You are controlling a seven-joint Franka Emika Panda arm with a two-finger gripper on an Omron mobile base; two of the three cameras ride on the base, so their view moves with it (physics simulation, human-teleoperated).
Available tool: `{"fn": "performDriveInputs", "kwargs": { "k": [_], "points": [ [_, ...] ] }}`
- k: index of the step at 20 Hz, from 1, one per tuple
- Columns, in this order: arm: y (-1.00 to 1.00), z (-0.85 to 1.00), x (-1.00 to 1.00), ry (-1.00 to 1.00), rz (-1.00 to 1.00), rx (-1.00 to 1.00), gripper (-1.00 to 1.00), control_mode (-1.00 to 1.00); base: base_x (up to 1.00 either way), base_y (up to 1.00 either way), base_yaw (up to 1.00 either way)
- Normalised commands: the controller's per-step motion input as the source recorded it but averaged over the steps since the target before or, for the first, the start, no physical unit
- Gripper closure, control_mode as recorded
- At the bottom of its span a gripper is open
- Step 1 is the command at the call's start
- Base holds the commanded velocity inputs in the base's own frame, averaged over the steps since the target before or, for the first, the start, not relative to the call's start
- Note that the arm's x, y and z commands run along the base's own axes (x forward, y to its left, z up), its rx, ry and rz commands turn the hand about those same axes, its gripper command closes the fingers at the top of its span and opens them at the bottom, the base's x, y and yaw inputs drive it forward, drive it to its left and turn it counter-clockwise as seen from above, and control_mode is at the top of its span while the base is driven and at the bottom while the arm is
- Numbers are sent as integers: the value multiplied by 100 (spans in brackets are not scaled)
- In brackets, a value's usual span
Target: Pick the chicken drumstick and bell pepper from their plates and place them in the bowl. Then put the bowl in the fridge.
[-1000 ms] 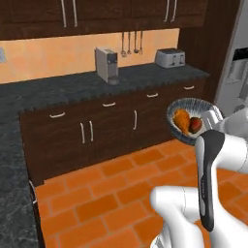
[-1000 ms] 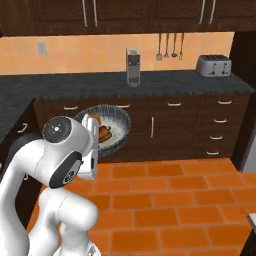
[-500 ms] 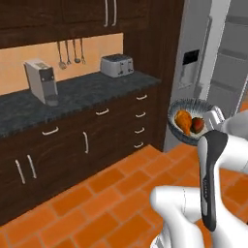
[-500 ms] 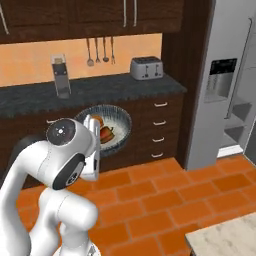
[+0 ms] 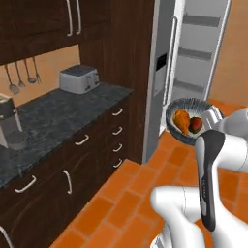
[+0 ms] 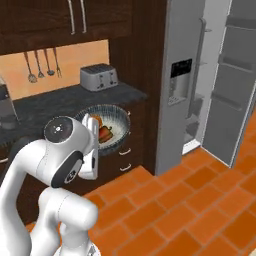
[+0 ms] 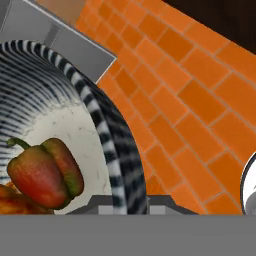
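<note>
The loading step looks done: the bowl (image 5: 188,122), right of centre in the left base view, carries the chicken drumstick (image 5: 181,121) and the bell pepper (image 5: 195,125). The gripper (image 7: 131,202) is clamped shut on the bowl's rim at the bottom of the hand view. The fridge (image 6: 210,80) stands open at upper right of the right base view, well apart. Next, the carry must close that gap, keeping the bowl level, onto a shelf.
</note>
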Motion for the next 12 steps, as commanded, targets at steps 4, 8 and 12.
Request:
{"fn": "performDriveInputs", "kwargs": {
  "k": [4,8,12],
  "points": [
    [0,0,0,0,0,0,100,100,97,52,-60],
    [0,0,0,0,0,0,100,100,99,15,-53],
    [0,0,0,0,0,0,100,100,100,-62,-28]
  ]
}}
